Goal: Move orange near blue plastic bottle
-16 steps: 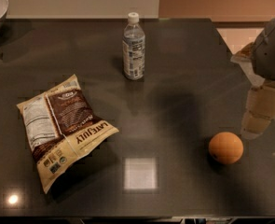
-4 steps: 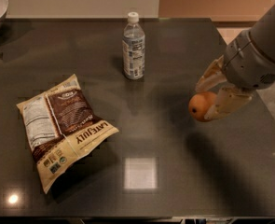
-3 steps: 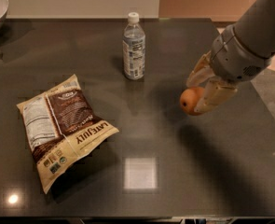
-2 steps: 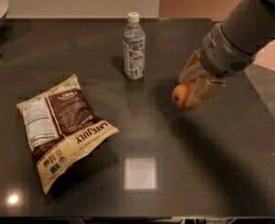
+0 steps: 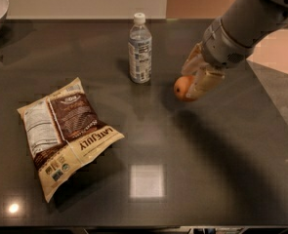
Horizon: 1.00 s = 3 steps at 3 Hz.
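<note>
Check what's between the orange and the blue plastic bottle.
Only bare tabletop lies between the orange, held in the gripper, and the blue plastic bottle to its left, in the camera view.

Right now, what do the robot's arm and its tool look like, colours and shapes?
The arm is a thick, rounded grey cylinder ending in a lighter grey wrist collar. The tool, clasping the orange just right of the blue plastic bottle, has two flat, pale cream fingers. No cables or markings show.
</note>
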Motion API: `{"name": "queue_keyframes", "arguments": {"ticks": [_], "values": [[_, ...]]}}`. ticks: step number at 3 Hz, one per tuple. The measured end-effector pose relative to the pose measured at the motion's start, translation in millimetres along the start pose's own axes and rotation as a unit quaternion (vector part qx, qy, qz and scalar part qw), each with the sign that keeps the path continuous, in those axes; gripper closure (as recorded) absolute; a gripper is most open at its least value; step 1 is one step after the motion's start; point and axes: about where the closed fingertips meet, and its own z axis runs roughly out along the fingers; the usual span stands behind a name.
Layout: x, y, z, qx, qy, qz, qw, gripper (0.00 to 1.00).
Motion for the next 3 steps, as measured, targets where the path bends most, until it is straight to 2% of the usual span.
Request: {"name": "queue_keyframes", "arguments": {"ticks": [2,3], "values": [[3.0,-49.4,6.6,0.022,-0.018,0.02,0.9994,1.0],[-0.9,-63.0,21.1,0.023,-0.029,0.024,0.999,1.0]]}}
